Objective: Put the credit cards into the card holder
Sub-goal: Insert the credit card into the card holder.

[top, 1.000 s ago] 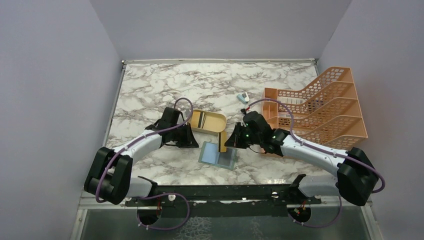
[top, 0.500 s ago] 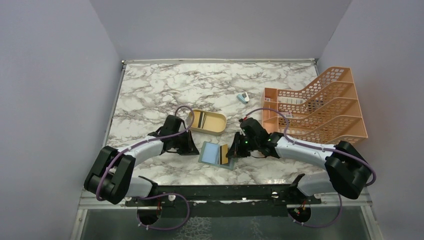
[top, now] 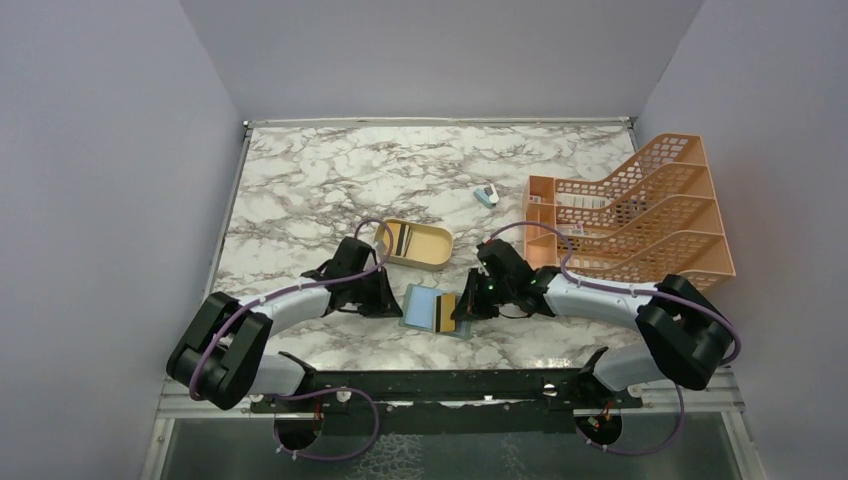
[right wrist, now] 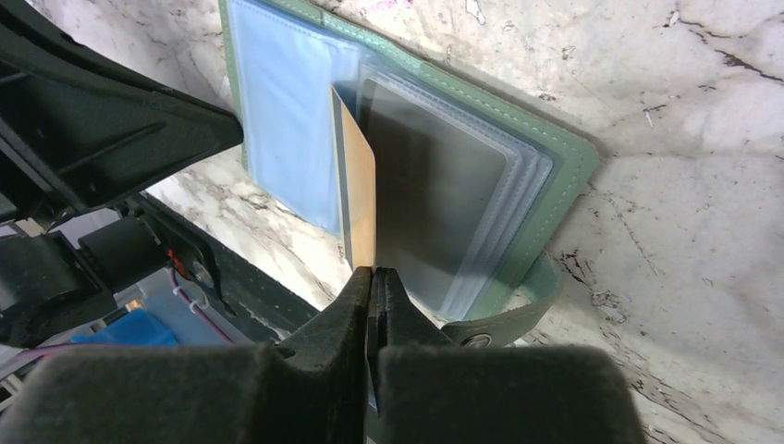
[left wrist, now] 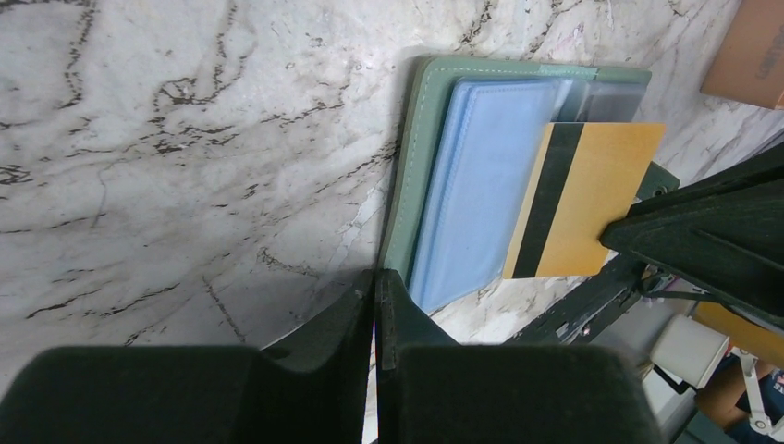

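Observation:
The card holder (top: 420, 308) lies open on the marble, a grey-green wallet with pale blue pockets (left wrist: 481, 176) and clear sleeves (right wrist: 444, 185). A tan credit card (top: 447, 312) with a black stripe (left wrist: 592, 199) slants over its right half. My right gripper (right wrist: 372, 273) is shut on the card's near edge, and the card's far end stands against the clear sleeves. My left gripper (left wrist: 379, 276) is shut, its tips at the holder's left green edge (left wrist: 421, 139) and hiding that corner. Another card (top: 403, 240) lies in the tan dish.
The tan oval dish (top: 430, 247) stands just behind the holder. A small blue-and-white gadget (top: 486, 195) lies farther back. An orange mesh file rack (top: 640, 215) fills the right side. The holder's strap with its snap (right wrist: 476, 338) sticks out beside my right fingers.
My right gripper has come down and toward me with the tan card, onto the holder. My left gripper has come down and toward me to the holder's left edge.

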You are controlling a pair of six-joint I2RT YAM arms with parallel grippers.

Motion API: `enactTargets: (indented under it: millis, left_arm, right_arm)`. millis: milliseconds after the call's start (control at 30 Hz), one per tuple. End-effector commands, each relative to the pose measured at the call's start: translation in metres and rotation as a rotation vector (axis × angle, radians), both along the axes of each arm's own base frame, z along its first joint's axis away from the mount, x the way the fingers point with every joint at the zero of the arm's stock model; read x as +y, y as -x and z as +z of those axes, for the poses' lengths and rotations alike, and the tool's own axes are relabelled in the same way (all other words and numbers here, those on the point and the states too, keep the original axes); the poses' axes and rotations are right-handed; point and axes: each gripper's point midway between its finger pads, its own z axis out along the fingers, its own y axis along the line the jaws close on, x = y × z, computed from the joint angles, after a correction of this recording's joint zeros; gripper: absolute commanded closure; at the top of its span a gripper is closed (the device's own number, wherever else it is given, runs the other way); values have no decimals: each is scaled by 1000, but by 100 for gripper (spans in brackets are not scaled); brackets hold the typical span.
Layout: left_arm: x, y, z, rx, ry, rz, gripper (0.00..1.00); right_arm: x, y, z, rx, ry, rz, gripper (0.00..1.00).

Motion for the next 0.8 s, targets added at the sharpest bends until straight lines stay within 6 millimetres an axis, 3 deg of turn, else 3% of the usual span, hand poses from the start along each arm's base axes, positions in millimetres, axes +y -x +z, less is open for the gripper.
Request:
enactTargets:
  millis: [0,767]
  left_arm:
    - [2,2,-7,-4,-34,16,91]
    - [1,17,-14,12,-79,16,88]
  right_arm:
    - [0,2,-9,12,5,-2,99]
    - [-27,-15,-29,-79,116,-117,99]
